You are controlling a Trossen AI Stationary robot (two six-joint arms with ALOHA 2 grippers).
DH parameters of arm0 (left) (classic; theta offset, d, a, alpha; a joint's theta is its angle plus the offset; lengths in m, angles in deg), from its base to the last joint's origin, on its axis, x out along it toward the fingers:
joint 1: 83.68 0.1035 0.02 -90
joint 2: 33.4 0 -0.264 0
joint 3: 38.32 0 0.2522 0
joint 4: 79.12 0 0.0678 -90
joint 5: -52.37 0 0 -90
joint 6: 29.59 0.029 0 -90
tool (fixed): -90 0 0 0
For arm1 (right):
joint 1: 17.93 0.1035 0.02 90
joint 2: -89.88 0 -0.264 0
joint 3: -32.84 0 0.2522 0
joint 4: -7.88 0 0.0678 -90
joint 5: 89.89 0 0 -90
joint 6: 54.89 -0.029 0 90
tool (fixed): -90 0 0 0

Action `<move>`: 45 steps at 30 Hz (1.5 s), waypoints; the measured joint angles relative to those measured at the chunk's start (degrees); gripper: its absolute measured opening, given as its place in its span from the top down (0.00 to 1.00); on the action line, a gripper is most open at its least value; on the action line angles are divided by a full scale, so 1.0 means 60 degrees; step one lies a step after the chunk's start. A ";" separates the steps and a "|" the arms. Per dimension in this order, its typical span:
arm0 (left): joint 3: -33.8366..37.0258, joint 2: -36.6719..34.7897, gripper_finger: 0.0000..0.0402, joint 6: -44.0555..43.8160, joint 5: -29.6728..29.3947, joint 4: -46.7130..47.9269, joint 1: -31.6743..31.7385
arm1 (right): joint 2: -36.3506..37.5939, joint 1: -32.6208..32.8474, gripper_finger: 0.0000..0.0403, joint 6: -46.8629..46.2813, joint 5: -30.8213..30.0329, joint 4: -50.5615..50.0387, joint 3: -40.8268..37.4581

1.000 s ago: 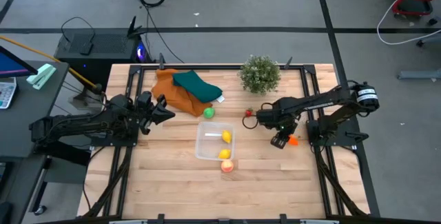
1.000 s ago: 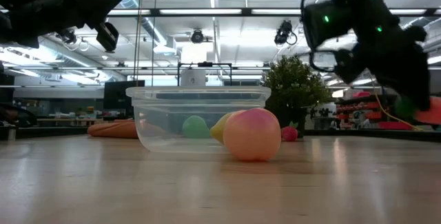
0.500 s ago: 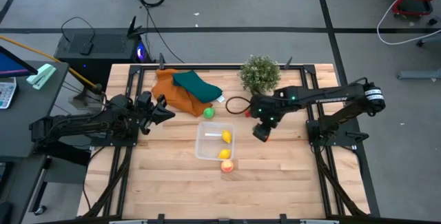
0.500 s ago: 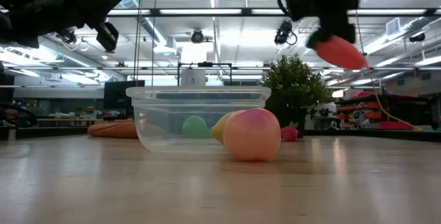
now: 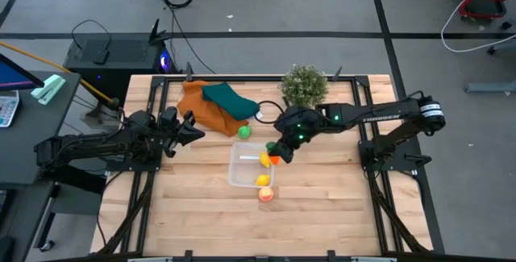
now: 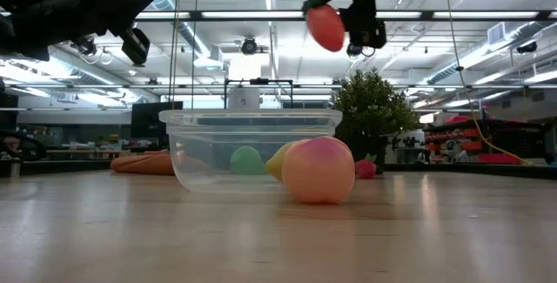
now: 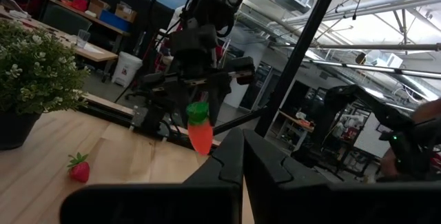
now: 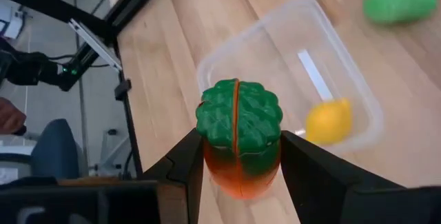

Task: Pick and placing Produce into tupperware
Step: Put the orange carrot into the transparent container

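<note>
The right gripper [image 8: 238,162] is clamped on a toy carrot [image 8: 239,138], orange body pinched between both fingers just below its green top, hanging above the tupperware [image 5: 250,164] at its plant-side edge. The carrot looks light, rigid and smooth, so a mid-body grip like this seems safest against slipping. A yellow piece [image 8: 328,120] already lies inside the tupperware. The left gripper [image 5: 187,126], closed and empty, waits well apart, beside the orange cloth.

The right arm reaches in from three o'clock toward the table's middle, its right gripper [image 5: 275,155] raised, fingers clamped on a carrot [image 8: 238,140]. The left arm waits at nine o'clock, left gripper [image 5: 187,127] shut
</note>
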 joint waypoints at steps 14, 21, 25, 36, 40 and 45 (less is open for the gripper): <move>0.0002 -0.0012 0.97 0.0012 0.0004 0.0061 0.0000 | -0.1087 0.0189 0.67 0.1306 -0.0398 0.3003 -0.0004; 0.0002 -0.0015 0.96 0.0016 0.0011 0.0101 0.0000 | -0.1692 0.0392 0.67 0.2765 -0.0505 0.3187 0.0006; 0.0002 -0.0015 0.94 0.0012 0.0009 0.0107 0.0004 | -0.2159 0.0437 0.67 0.3023 -0.0796 0.3166 -0.0004; 0.0002 -0.0015 0.96 0.0020 0.0011 0.0151 0.0004 | -0.3346 0.0561 0.67 0.3069 -0.0777 0.3323 -0.0004; 0.0002 -0.0015 0.96 0.0020 0.0011 0.0152 0.0004 | -0.3609 0.0561 0.67 0.3222 -0.0784 0.3295 -0.0004; 0.0002 -0.0015 0.94 0.0023 0.0011 0.0149 0.0004 | -0.3825 0.0557 0.67 0.3457 -0.0901 0.3367 -0.0004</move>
